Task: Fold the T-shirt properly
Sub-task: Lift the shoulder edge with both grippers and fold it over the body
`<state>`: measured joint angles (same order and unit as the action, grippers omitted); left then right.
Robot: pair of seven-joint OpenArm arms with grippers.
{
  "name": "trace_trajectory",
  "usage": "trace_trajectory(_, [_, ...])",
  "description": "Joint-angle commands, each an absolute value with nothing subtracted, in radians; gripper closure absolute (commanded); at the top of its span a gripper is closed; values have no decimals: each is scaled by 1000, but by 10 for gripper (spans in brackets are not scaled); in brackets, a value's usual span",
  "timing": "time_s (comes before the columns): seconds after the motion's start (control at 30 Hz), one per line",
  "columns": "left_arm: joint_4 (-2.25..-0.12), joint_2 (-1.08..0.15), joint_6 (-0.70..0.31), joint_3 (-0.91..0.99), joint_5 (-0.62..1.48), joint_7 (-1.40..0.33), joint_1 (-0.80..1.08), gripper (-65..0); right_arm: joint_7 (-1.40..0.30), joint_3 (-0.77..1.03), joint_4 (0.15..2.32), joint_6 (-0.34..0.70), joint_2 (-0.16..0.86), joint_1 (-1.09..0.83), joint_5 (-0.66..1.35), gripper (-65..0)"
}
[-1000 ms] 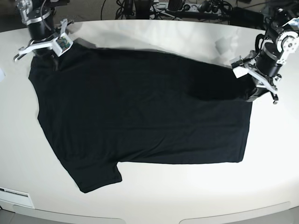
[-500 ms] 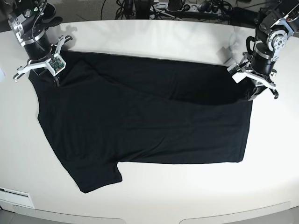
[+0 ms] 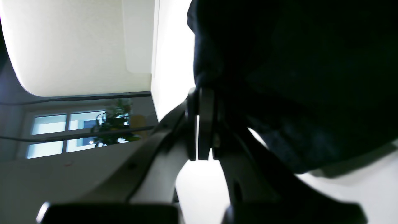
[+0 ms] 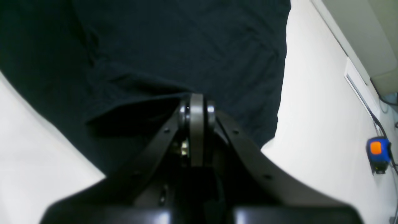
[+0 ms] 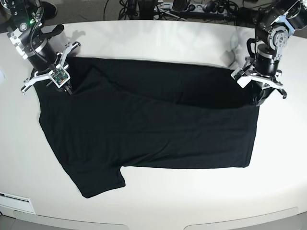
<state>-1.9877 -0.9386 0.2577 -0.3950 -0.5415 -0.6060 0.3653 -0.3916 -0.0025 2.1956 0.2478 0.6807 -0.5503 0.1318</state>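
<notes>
Cloth first: the T-shirt [image 5: 148,124] lies spread plain side up across the white table [image 5: 158,38], no print or writing readable. Left gripper [image 5: 259,98], at three o'clock, is pinched tight on the hem corner. Right gripper [image 5: 67,88], at ten o'clock, is clamped on the shoulder fabric.

T-shirt [image 5: 148,124]: soft black cloth, matt, plain on the showing side, lightly creased across the middle of the frame. Table [image 5: 158,43]: smooth off-white top with a faint sheen. Left gripper [image 3: 202,124], right gripper [image 4: 196,133]: dark matt plastic fingers, white plastic shells. Small device [image 4: 377,152], right edge of the right wrist view: glossy blue and orange plastic.
</notes>
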Motion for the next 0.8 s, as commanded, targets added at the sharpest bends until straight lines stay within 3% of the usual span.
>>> trace_trajectory(0.0, [-2000,-952,276,-383,-548,-599,357,0,-366,6,2207,235,696,-540,130,0])
trace_trajectory(0.17, [-2000,-928,273,-383,-529,-590,357,0,-366,6,2207,150,695,-537,81,0])
trace_trajectory(0.4, [-2000,-928,265,-383,-515,-576,356,0,-366,4,2207,206,690,-537,134,0])
trace_trajectory(0.5, [-1990,-913,281,-382,-514,-577,353,0,-365,4,2196,152,680,-537,134,0])
trace_trajectory(0.53, [-1985,-902,297,-380,-514,-586,352,0,-358,4,2192,138,678,-537,134,-65])
trace_trajectory(0.57, [-1980,-889,321,-376,-514,-611,351,-46,-358,4,2189,112,676,-537,134,-182])
trace_trajectory(0.63, [-1976,-860,399,-376,-508,-653,351,-221,-359,5,2189,19,665,-537,133,-362])
trace_trajectory(0.7, [-1976,-826,485,-376,-480,-661,351,-304,-359,5,2190,-115,643,-537,126,-375])
trace_trajectory(0.77, [-1976,-798,537,-376,-453,-659,351,-303,-359,5,2191,-162,627,-533,126,-342])
